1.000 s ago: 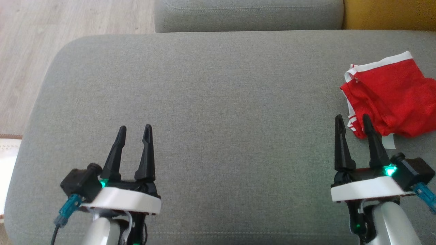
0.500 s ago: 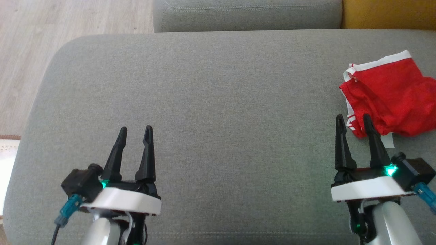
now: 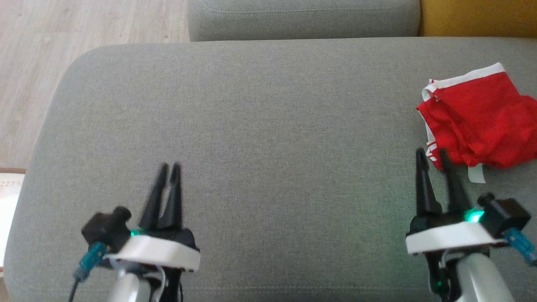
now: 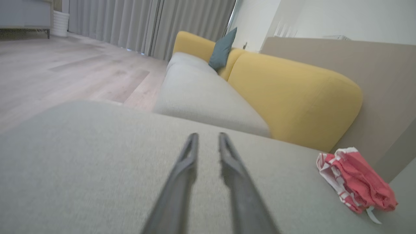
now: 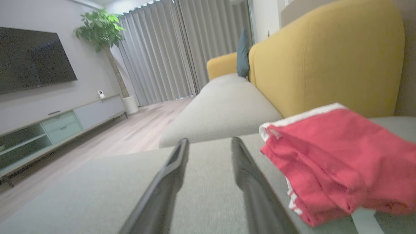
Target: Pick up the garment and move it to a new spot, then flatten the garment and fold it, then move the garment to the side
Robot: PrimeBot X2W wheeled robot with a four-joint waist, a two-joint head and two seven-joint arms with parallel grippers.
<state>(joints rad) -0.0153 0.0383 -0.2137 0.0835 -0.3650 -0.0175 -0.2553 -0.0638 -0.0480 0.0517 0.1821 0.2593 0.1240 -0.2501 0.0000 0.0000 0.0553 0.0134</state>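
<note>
The garment [image 3: 478,117] is red with white trim and lies crumpled at the right end of the grey cushion [image 3: 268,126]. My right gripper [image 3: 432,152] hovers just in front of its near left corner, its right fingertip at the white-striped hem; the fingers are apart with nothing between them. The right wrist view has the garment [image 5: 334,152] close on the right of the right gripper [image 5: 210,140]. My left gripper [image 3: 169,165] is over bare cushion at the lower left, blurred, fingers narrowed to a small gap. The left wrist view shows that gap in the left gripper [image 4: 208,135] and the garment [image 4: 354,178] far right.
A second grey seat [image 3: 302,16] adjoins the cushion's far edge, with a yellow backrest [image 3: 478,16] at the top right. Wooden floor [image 3: 25,63] lies beyond the cushion's rounded left end. A white object [image 3: 8,184] sits at the left edge.
Both grippers have narrowed, the left one much more than the right. Both have drawn back slightly toward me. The garment has not moved.
</note>
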